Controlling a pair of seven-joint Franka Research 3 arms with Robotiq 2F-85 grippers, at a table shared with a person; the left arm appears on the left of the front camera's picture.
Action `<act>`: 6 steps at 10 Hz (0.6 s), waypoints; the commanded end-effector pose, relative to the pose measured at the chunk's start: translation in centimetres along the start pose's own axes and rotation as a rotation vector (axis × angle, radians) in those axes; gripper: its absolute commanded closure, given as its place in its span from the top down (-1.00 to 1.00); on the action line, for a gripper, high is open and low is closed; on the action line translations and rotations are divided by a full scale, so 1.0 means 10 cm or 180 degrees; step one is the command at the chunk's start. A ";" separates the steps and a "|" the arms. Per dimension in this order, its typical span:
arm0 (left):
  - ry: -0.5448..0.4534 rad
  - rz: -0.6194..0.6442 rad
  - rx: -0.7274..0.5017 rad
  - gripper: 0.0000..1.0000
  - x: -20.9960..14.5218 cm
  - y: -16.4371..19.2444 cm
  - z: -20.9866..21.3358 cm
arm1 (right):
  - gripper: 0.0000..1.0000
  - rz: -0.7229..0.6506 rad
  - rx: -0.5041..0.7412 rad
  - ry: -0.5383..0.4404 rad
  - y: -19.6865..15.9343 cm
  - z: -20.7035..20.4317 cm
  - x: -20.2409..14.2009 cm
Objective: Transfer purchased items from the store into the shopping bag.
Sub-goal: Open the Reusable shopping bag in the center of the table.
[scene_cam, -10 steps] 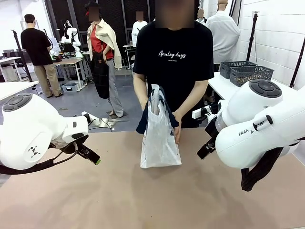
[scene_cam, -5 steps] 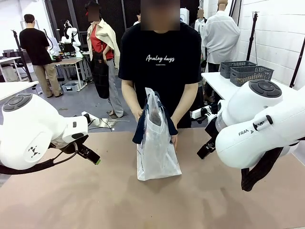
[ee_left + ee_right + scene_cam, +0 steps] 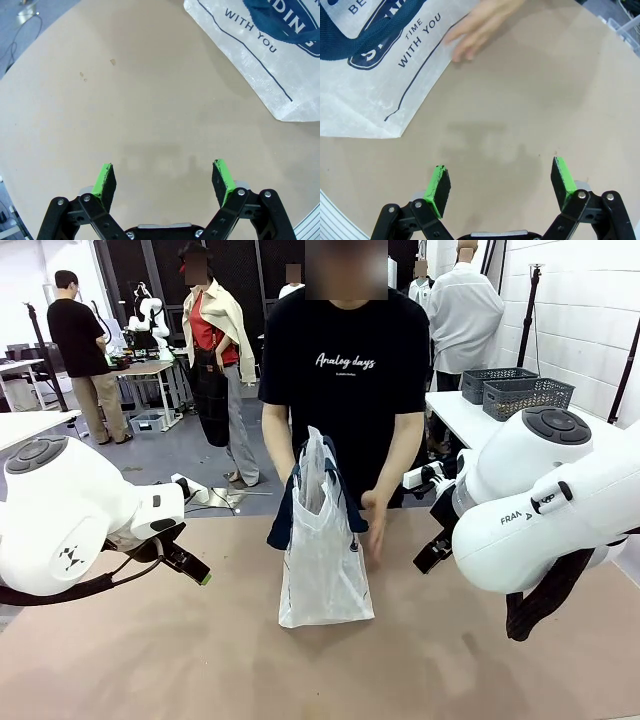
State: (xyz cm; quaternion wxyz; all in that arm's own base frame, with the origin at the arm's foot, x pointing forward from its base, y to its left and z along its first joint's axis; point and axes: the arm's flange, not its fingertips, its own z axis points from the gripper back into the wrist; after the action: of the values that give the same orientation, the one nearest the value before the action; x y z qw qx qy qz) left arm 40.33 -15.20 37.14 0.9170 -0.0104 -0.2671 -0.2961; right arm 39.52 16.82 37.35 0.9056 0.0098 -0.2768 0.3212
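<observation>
The shopping bag (image 3: pixel 322 560), translucent white with navy strap handles, stands upright on the brown table near its far side. A person behind it holds its top with one hand while the other hand (image 3: pixel 374 525) moves open just off its side. In the left wrist view a bag corner (image 3: pixel 270 65) with navy lettering lies at the top right, far beyond my open left gripper (image 3: pixel 165 179). The right wrist view has the bag (image 3: pixel 375 85) at the upper left, the person's fingers (image 3: pixel 475 30) beside it, and my open right gripper (image 3: pixel 501 182) over bare table. The basket and purchased items are out of view.
The brown table (image 3: pixel 200 660) stretches between both arms. Grey lattice crates (image 3: pixel 515 390) stand on a white table at the back right. My left arm (image 3: pixel 70 520) and right arm (image 3: pixel 540 510) hang at the table's sides.
The person has shifted the bag a little leftward and nearer to me across the table. Both arms have stayed still.
</observation>
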 end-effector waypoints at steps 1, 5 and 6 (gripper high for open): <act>0.0000 0.0007 0.0002 1.00 0.00 0.01 0.00 | 1.00 -0.0001 0.0001 0.0000 0.00 0.00 0.00; 0.0000 0.0007 0.0002 1.00 0.00 0.01 0.00 | 1.00 -0.0001 0.0001 0.0000 0.00 0.00 0.00; 0.0000 0.0007 0.0002 1.00 0.00 0.01 0.00 | 1.00 -0.0001 0.0001 0.0000 0.00 0.00 0.00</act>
State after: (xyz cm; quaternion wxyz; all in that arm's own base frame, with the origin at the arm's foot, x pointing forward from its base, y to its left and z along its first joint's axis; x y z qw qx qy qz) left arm 40.33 -15.20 37.14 0.9170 -0.0104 -0.2671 -0.2961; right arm 39.52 16.82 37.35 0.9056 0.0098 -0.2768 0.3212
